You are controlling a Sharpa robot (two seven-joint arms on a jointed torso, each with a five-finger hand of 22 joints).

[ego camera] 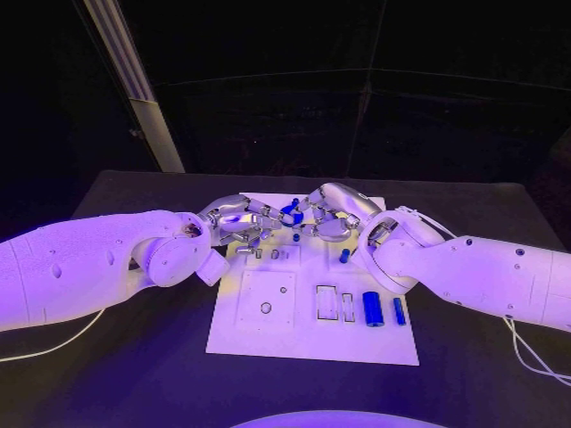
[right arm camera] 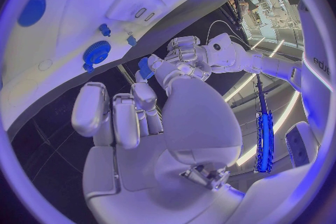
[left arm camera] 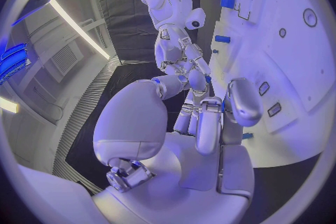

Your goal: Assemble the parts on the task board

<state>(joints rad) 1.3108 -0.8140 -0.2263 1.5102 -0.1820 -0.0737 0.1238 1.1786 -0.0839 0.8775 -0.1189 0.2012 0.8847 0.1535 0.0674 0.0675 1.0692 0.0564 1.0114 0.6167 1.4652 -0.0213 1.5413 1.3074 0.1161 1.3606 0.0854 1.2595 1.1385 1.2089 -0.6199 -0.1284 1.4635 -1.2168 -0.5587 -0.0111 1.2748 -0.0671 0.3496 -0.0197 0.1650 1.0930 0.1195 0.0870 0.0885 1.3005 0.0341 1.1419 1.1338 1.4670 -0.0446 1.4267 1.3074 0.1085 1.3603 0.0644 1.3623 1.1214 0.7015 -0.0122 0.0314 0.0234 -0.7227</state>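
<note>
On the task board (ego camera: 314, 343), two blue cylinders (ego camera: 373, 309) lie loose at 4 o'clock. Toward 12, the left hand (ego camera: 241, 220) and right hand (ego camera: 326, 217) meet around a small blue part (ego camera: 292, 212); which one grips it, I cannot tell. Best steady one hand and align slowly before pressing

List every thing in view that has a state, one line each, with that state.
left hand: above the far part of the board, fingers meeting the right hand's at a small blue part; whose grip cannot be told.
right hand: above the far part of the board, fingers at the same part.
task board: flat on the table.
blue cylinder: lying on the board's near right.
blue gear: sitting flat on the board.
</note>
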